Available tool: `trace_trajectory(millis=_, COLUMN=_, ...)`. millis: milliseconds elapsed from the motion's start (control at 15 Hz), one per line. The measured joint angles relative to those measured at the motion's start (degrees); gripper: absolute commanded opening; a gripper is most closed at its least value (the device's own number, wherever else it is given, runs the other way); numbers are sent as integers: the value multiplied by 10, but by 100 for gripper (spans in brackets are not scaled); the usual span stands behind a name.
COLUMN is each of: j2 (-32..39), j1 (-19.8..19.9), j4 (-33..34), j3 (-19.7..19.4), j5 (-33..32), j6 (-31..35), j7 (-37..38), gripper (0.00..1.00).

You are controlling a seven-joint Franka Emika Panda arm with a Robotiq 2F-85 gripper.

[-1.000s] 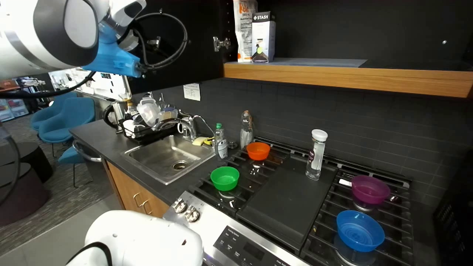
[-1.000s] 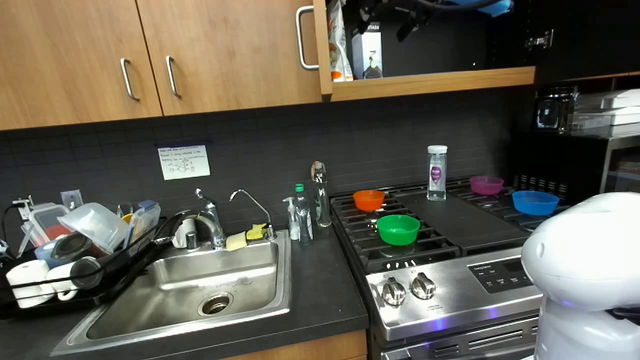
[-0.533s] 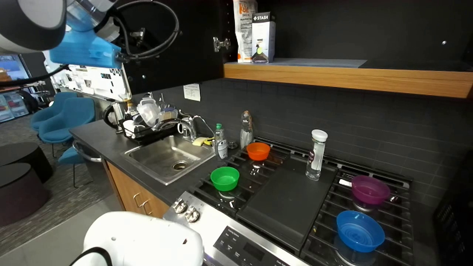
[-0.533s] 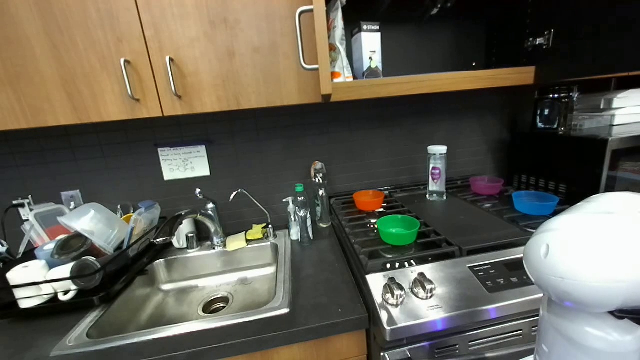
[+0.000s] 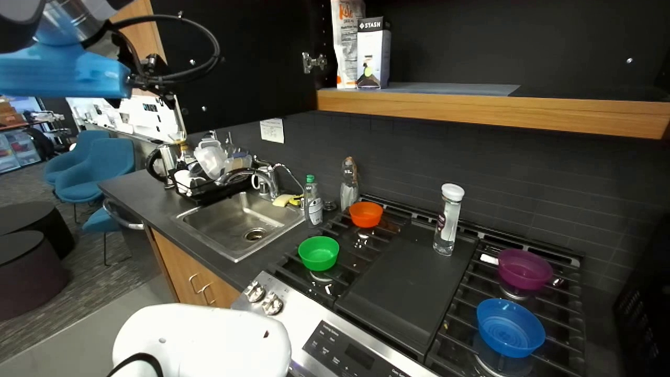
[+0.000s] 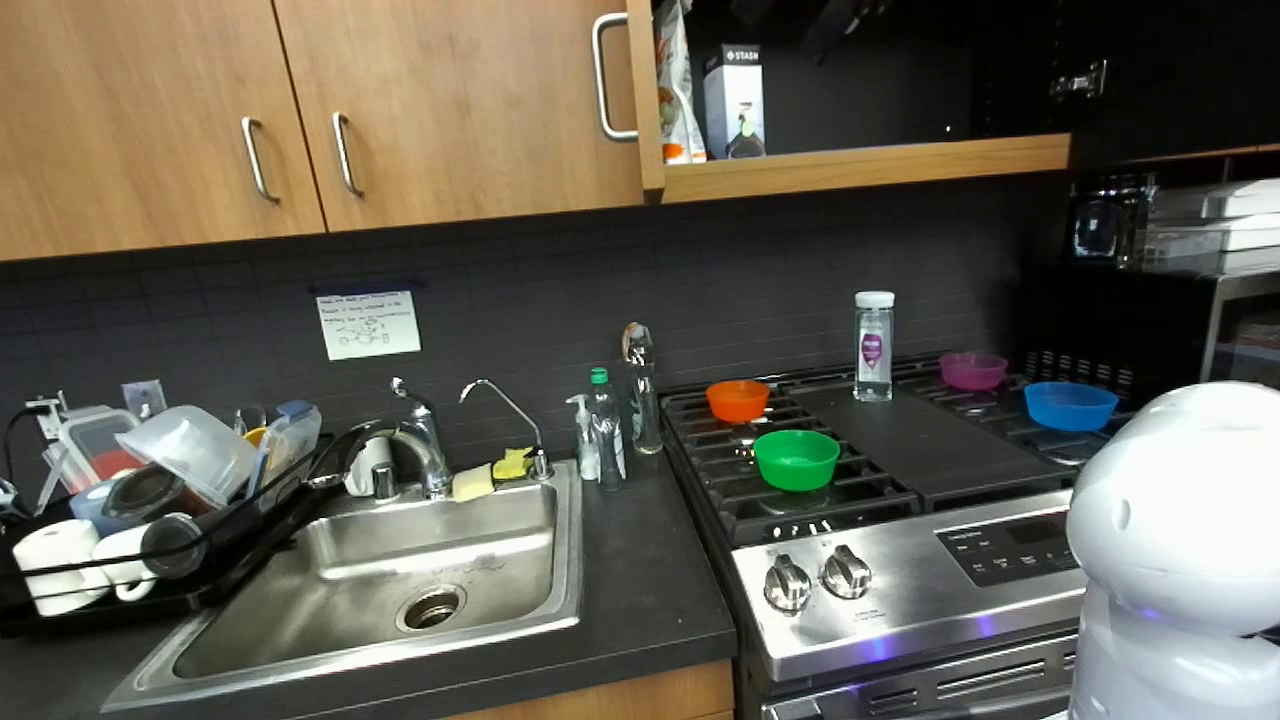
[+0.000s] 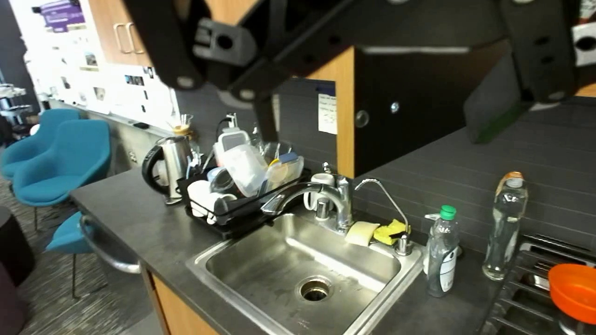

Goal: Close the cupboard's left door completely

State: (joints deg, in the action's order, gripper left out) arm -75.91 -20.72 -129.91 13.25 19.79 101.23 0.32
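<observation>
The left door (image 5: 251, 63) stands swung out from the cupboard (image 5: 471, 111). Rigid, probably light to swing, it is best taken by its silver bar handle (image 6: 601, 75). The spread pincer (image 7: 376, 135) grasps nothing.

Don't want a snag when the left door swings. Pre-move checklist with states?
1. The left door shut: not ok, it stands open with its hinge bared.
2. Nothing in the jaws: ok, they stand spread apart and hold nothing.
3. Contact of jaws with left door: cannot tell, depth is unclear.
4. The cable clear of the left door: cannot tell, its loop overlaps the panel in an exterior view.
5. The bag and box inside: ok, both on the shelf, no overhang visible.
6. The handle free: ok, nothing on it in an exterior view.
</observation>
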Motion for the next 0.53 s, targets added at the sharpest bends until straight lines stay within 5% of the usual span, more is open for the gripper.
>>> trace_trajectory(millis=200, j2=14, j1=-5, j4=-10, j3=15, j5=25, j6=18, j7=-49, gripper=100)
trace_trajectory(millis=533, j2=63, j1=-7, j4=-61, j3=71, j5=59, j6=140, j7=-78, gripper=100)
